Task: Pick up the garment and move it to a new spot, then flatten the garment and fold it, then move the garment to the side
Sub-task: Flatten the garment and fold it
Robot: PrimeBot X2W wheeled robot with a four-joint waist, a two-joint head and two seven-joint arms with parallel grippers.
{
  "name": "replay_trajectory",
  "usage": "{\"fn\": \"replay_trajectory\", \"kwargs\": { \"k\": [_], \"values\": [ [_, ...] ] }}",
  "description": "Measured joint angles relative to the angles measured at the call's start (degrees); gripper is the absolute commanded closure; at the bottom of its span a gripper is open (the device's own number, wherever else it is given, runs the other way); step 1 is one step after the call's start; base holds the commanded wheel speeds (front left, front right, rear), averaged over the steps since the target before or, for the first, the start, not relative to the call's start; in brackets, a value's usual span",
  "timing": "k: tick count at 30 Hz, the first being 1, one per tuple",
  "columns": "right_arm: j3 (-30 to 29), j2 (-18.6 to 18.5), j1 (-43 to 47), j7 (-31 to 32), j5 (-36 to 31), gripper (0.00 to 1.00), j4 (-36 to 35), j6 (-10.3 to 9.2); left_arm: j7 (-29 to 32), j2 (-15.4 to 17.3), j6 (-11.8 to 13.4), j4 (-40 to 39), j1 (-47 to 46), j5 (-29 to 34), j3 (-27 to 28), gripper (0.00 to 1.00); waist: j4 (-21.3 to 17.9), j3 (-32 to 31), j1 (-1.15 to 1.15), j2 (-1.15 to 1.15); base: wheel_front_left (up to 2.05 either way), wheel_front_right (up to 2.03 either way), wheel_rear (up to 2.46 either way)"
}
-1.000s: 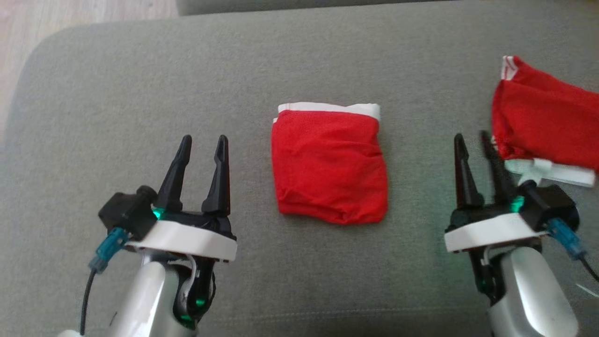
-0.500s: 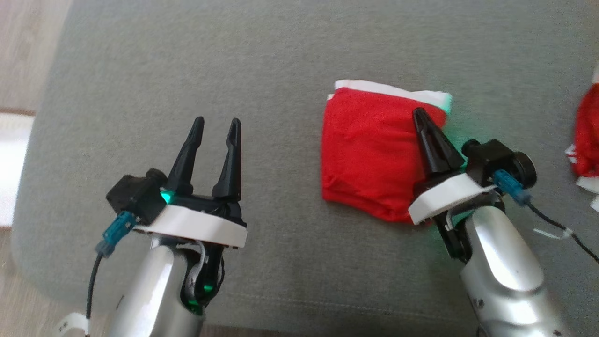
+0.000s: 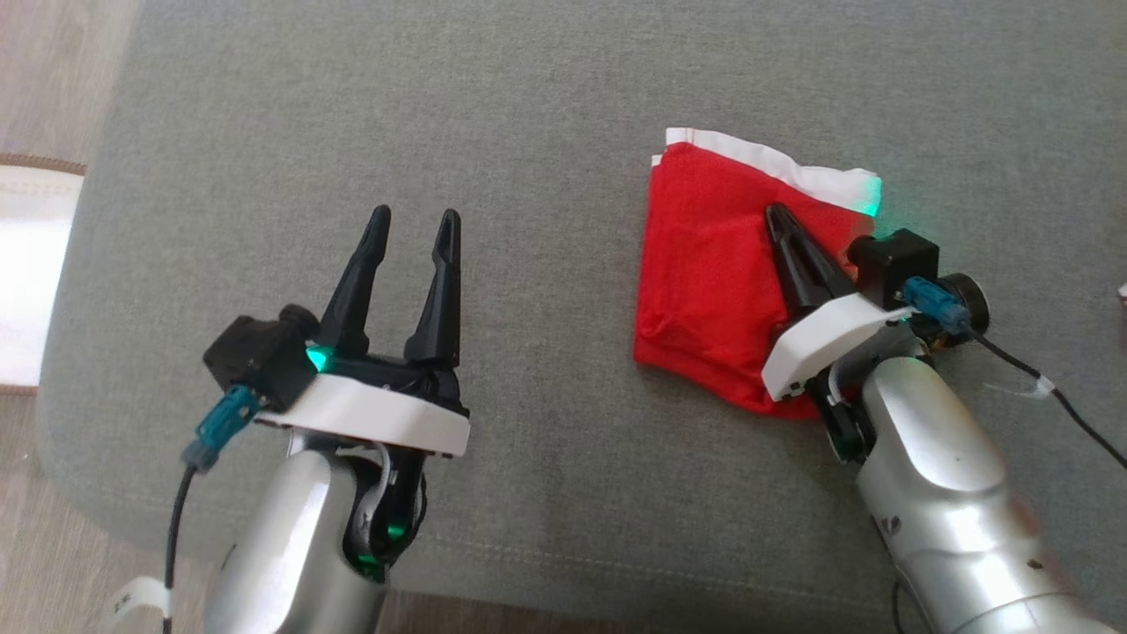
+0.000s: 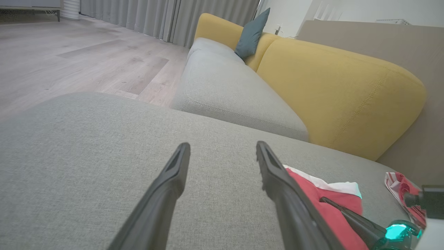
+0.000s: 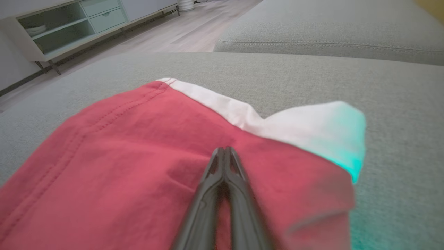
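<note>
The garment (image 3: 704, 264) is a folded red piece with a white band along its far edge, lying flat on the grey cushion (image 3: 546, 106). My right gripper (image 3: 775, 214) is shut and lies on top of the garment's right half, fingers pointing toward the white band. In the right wrist view the closed fingertips (image 5: 223, 150) rest on the red cloth (image 5: 121, 139) with no fold visibly pinched between them. My left gripper (image 3: 414, 218) stands open over bare cushion to the garment's left, also seen as the left gripper (image 4: 222, 147) in its wrist view beside the garment (image 4: 322, 205).
Another red and white cloth (image 4: 399, 184) lies further right on the cushion. A yellow sofa back (image 4: 329, 86) with a teal pillow (image 4: 251, 34) stands beyond. Wood floor (image 3: 53, 70) and a white object (image 3: 26, 264) lie off the cushion's left edge.
The head view has turned, shifting the whole picture. My right gripper has shut and swung left from beside the other cloth onto the folded garment. The left gripper stays open.
</note>
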Motion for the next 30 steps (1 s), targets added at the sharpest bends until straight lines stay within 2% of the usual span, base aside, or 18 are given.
{"fn": "replay_trajectory", "kwargs": {
  "k": [6, 10, 16, 25, 26, 27, 28, 30],
  "values": [
    [1.25, 0.00, -0.44, -1.41, 3.03, 1.00, 1.16, 0.00, 0.00, 0.00, 0.00, 0.31, 0.02, 0.12, 0.57, 0.00, -1.77, -1.29, 0.00, 0.00, 0.00, 0.00, 0.00],
    [0.97, -0.05, -0.41, -2.27, 3.56, 1.00, -0.57, 0.00, 0.00, 0.00, -0.01, 0.31, 0.08, 0.51, 1.49, 0.00, -3.35, -2.86, 0.00, 0.00, 0.00, 0.00, 0.00],
    [-2.34, -0.07, 1.51, -2.81, 3.18, 1.00, -8.36, 0.00, 0.00, 0.00, -0.03, 0.27, 0.65, 1.09, 1.88, 0.00, -6.13, -5.71, 0.00, 0.00, 0.00, 0.00, 0.00],
    [-7.48, 0.00, 13.05, -2.83, -0.60, 1.00, -20.98, 0.00, 0.00, 0.01, 0.00, 0.20, 3.37, 1.62, 3.56, 0.00, -10.30, -9.56, 0.00, 0.00, 0.00, 0.00, 0.00],
    [-8.15, 0.04, 14.08, -2.83, -0.60, 0.94, -22.07, 0.00, 0.00, 0.01, 0.00, 0.20, 3.60, 1.62, 3.60, 0.00, -10.66, -9.92, 0.00, 0.00, 0.00, 0.00, 0.00],
    [-8.68, 0.05, 14.98, -2.83, -0.66, 0.35, -23.14, 0.00, 0.00, 0.01, -0.01, 0.20, 3.87, 1.62, 3.69, 0.00, -11.00, -10.27, -0.01, 0.00, 0.00, 0.00, 0.00],
    [-8.92, 0.04, 15.83, -2.79, -1.11, 0.00, -24.19, 0.00, 0.00, 0.02, -0.02, 0.29, 4.08, 1.62, 3.74, 0.00, -11.29, -10.59, 0.00, 0.00, 0.00, 0.00, 0.00],
    [-9.04, 0.10, 17.45, -2.58, -1.29, 0.00, -25.83, 0.00, 0.00, 0.02, -0.07, 0.82, 4.38, 1.62, 3.71, 0.00, -11.80, -11.23, 0.00, 0.00, 0.00, 0.00, 0.00]
  ]
}}
